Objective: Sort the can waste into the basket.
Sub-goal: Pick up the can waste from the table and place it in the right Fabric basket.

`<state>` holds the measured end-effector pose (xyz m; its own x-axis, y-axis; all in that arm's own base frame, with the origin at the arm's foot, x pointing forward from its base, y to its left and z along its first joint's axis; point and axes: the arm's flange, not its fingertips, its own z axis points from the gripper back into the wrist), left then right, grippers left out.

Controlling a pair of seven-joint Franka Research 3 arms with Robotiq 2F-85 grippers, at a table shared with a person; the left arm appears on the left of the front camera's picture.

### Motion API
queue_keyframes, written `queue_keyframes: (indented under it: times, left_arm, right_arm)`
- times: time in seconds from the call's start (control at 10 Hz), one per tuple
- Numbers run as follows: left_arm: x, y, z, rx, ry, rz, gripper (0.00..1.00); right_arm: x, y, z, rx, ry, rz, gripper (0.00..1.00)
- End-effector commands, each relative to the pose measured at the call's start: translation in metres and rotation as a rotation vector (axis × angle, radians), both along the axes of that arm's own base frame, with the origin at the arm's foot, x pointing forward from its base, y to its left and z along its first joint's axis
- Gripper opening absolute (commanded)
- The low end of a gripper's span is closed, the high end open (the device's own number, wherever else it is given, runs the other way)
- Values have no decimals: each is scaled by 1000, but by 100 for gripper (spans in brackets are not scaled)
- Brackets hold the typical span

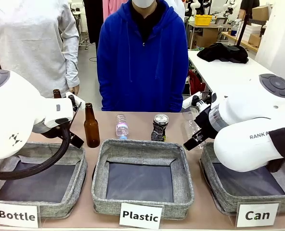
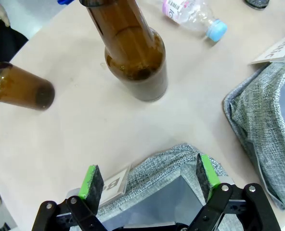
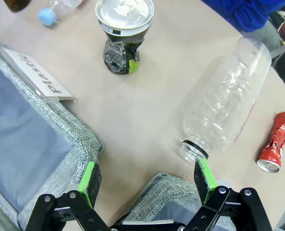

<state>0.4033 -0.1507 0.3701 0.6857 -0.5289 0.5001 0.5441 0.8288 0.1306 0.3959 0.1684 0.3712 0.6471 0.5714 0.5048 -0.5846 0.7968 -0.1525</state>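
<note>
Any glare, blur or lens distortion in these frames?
Front view: even light, sharp. Left wrist view: the wide-angle lens slants the centre brown bottle. Right wrist view: glare on the silver top of the black can, highlights on the clear bottle.

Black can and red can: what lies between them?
In the right wrist view, a clear plastic bottle on its side lies between the black can and the red can.

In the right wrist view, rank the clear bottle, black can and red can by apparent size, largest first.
1. clear bottle
2. black can
3. red can
The red can lies flattened at the picture's edge, so the cans' order is less sure.
</note>
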Motion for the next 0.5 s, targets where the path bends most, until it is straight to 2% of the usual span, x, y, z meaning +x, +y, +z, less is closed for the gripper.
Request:
queue_keyframes:
  times: [0.0, 0.1, 0.2, 0.3, 0.4]
  left_arm:
    - [0, 0, 0, 0, 0, 0, 100]
    - [-14, 4, 27, -99, 5, -124, 100]
    - [-27, 14, 54, -182, 46, -131, 100]
    - [-42, 24, 85, -303, 177, -72, 100]
    - [-55, 43, 102, -420, 210, -155, 100]
  right_arm:
    - [-2, -3, 18, 50, -19, -6, 100]
    - [-6, -11, 36, 122, -23, -25, 100]
    - [-12, -21, 56, 203, 34, -75, 100]
    - [-22, -31, 82, 325, 136, -225, 100]
    - [-39, -47, 102, 437, 238, -195, 100]
